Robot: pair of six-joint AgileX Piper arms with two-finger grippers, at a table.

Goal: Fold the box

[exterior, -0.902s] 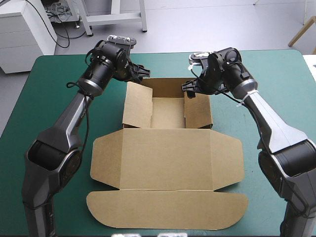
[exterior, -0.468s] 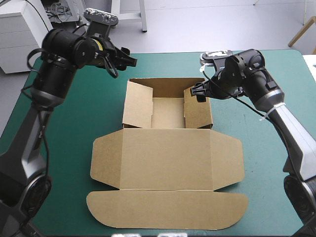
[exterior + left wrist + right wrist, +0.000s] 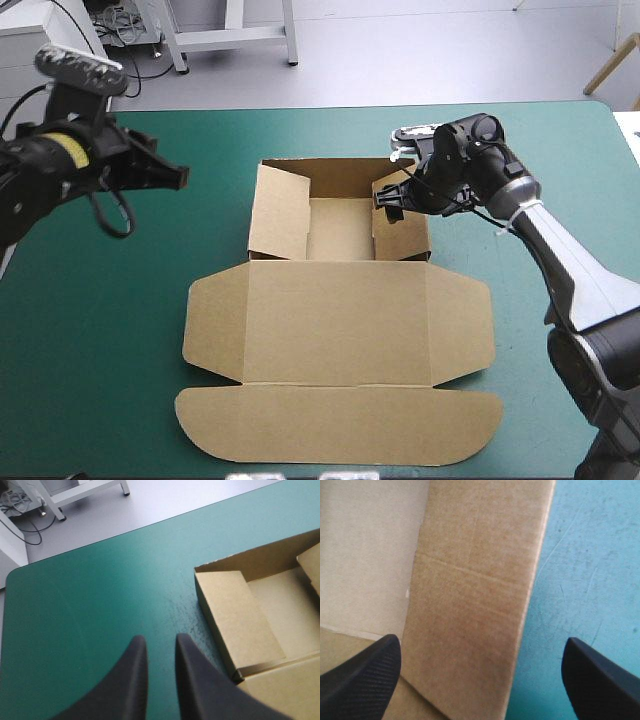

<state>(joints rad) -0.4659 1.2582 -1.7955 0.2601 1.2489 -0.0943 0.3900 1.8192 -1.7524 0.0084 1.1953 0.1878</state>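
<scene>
The brown cardboard box (image 3: 340, 310) is found in the middle of the teal-green surface (image 3: 110, 300). It is an open tray with raised walls on the far side, and the lid lies flat toward the near edge. The right hand (image 3: 392, 205) is released, its black fingers (image 3: 362, 677) spread wide on both sides of the tray's right wall. The left hand (image 3: 180, 176) is seen above the surface's left part, well apart from the box, almost clenched, grasping nothing.
</scene>
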